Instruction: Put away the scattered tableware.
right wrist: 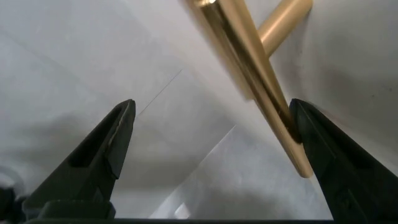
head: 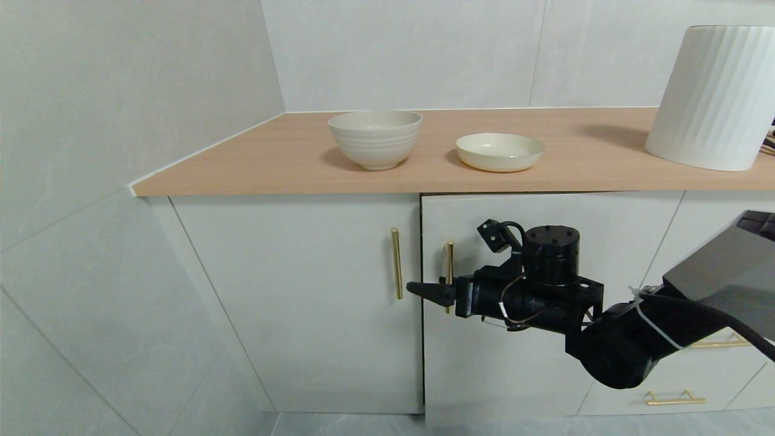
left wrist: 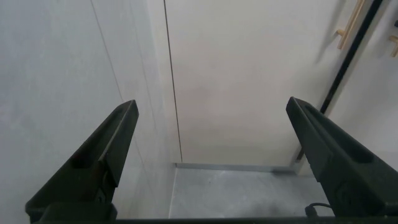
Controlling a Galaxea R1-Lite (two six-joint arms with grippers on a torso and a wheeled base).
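Note:
A deep cream bowl and a shallow cream dish stand side by side on the wooden countertop. Below it, my right gripper is at the gold bar handle of the right cabinet door. In the right wrist view the right gripper is open, with the handle passing between its fingers, close to one of them. My left gripper is open with nothing between its fingers, facing the lower cabinet front and the floor.
The left door has its own gold handle, right beside the gap between the doors. A tall white ribbed container stands on the counter's right end. Drawers with gold pulls lie lower right. A tiled wall closes the left side.

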